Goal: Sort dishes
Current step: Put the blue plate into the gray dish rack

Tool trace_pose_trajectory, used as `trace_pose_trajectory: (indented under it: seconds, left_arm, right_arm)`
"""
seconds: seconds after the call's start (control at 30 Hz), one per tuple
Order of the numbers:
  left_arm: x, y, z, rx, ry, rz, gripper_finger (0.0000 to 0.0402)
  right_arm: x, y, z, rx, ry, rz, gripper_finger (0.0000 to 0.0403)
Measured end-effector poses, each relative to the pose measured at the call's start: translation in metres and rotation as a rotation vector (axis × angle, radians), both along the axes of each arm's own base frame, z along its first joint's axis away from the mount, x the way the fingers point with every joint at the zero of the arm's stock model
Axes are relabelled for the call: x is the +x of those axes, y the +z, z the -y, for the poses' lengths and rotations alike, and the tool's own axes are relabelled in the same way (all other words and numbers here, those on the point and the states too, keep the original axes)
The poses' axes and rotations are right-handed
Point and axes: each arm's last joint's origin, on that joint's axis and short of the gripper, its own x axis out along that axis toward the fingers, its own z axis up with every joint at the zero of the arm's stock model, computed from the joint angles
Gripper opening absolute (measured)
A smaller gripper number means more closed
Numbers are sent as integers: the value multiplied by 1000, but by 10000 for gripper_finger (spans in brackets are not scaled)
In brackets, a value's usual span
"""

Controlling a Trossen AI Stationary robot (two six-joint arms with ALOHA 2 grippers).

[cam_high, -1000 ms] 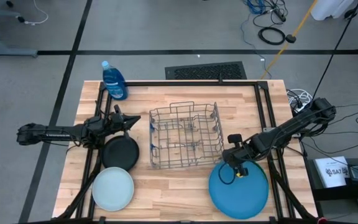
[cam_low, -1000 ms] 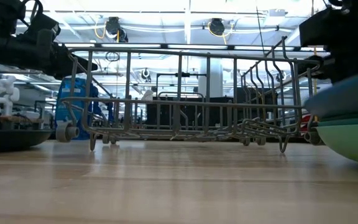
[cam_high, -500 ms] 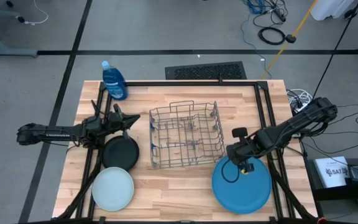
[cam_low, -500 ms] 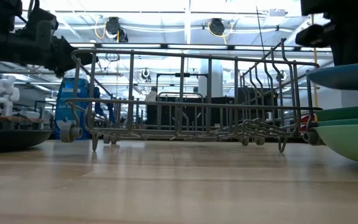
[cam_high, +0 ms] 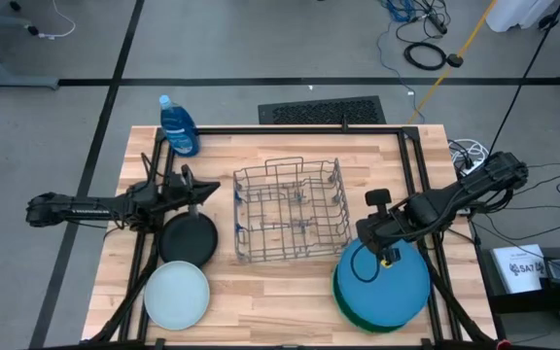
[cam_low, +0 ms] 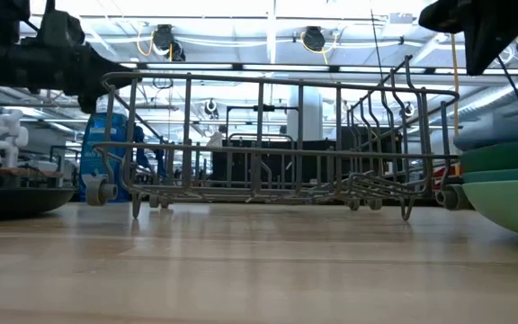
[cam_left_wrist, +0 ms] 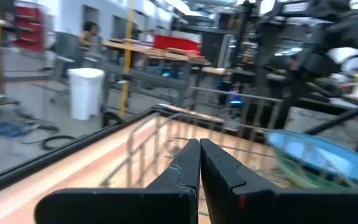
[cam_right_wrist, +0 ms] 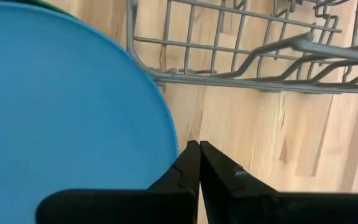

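The large blue plate (cam_high: pixel 389 284) hangs over a dark green plate (cam_high: pixel 343 303) and a light green plate (cam_low: pixel 511 205), stacked at the table's near right. My right gripper (cam_high: pixel 385 258) is shut on the blue plate. A black plate (cam_high: pixel 188 238) and a pale blue-white plate (cam_high: pixel 176 295) lie flat on the table at the near left. My left gripper (cam_high: pixel 200 194) hovers shut and level above the black plate's far rim, pointing at the wire rack (cam_high: pixel 290 209). My right gripper pinches the blue plate's rim (cam_right_wrist: pixel 174 146) between its two fingers, on the side toward the rack. The fingers come steeply from above. The plate (cam_low: pixel 502 121) is raised above the green plates and tilted; whether its far side is clear of them I cannot tell.
The grey wire rack stands mid-table, its near right corner close to the raised plate. A blue soap bottle (cam_high: pixel 179 124) stands at the far left corner. Bare wood (cam_high: pixel 270 292) lies between the two groups of plates.
My right gripper has gone up, staying shut on the blue plate. The plate has risen off the green stack and shifted slightly toward the right edge, baring the dark green rim beneath. My left gripper has rolled a little in place.
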Motion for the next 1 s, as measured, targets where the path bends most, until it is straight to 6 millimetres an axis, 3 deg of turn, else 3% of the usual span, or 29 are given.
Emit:
trace_pose_trajectory:
  seconds: [0.23, 0.43, 0.57, 0.83, 1.0]
  left_arm:
    - [0, 1, 2, -37, -83, 18, 13]
    - [0, 1, 2, -30, -82, 17, 13]
    - [0, 1, 2, -30, -82, 17, 13]
    - [0, 1, 2, -31, -82, 16, 13]
    - [0, 1, 2, -31, -82, 16, 13]
  right_arm:
    - [-1, 5, 0, 24, -11, -9, 1]
    - [5, -10, -5, 127, -44, 10, 10]
    - [3, -28, -6, 157, -88, -39, 63]
    - [-5, -61, 0, 144, -154, -126, 217]
    - [-9, -77, 7, 132, -169, -167, 239]
